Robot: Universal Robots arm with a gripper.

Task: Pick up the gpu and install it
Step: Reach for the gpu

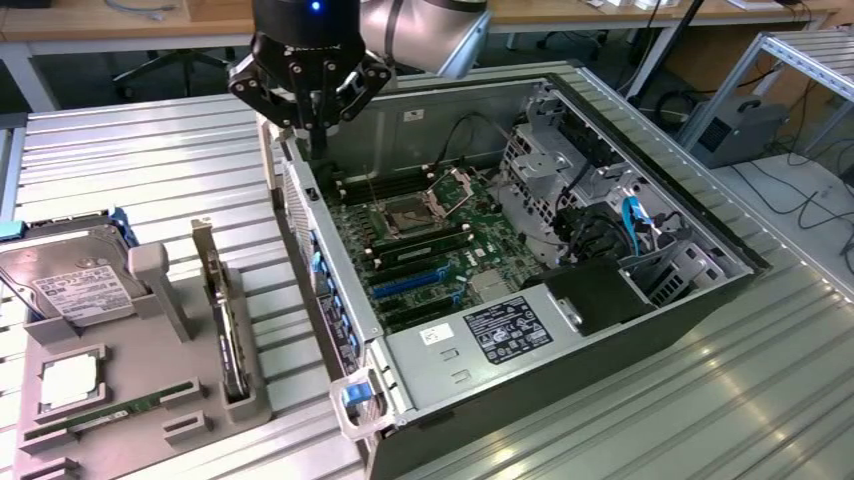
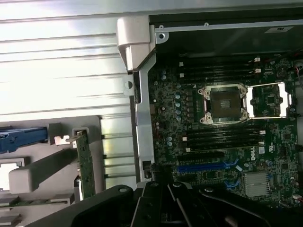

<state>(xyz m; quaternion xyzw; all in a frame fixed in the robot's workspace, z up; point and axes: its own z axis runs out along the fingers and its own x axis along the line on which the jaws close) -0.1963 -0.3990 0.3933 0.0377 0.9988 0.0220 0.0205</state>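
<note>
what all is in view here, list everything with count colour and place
computer case: one, black and silver, open, middle of the table
motherboard: one, green, inside the case
holder: one, grey, on the table at the exterior view's left of the case
gpu: one, green board, standing on edge in the holder
hard drive: one, silver with white label, at the holder's far end
memory stick: one, green, standing on edge at the holder's near end
square chip: one, silver, in the holder beside the memory stick
table: one, silver, ribbed
arm: one, silver-grey, above the case
gripper: one, black, shut, over the case wall nearest the holder
</note>
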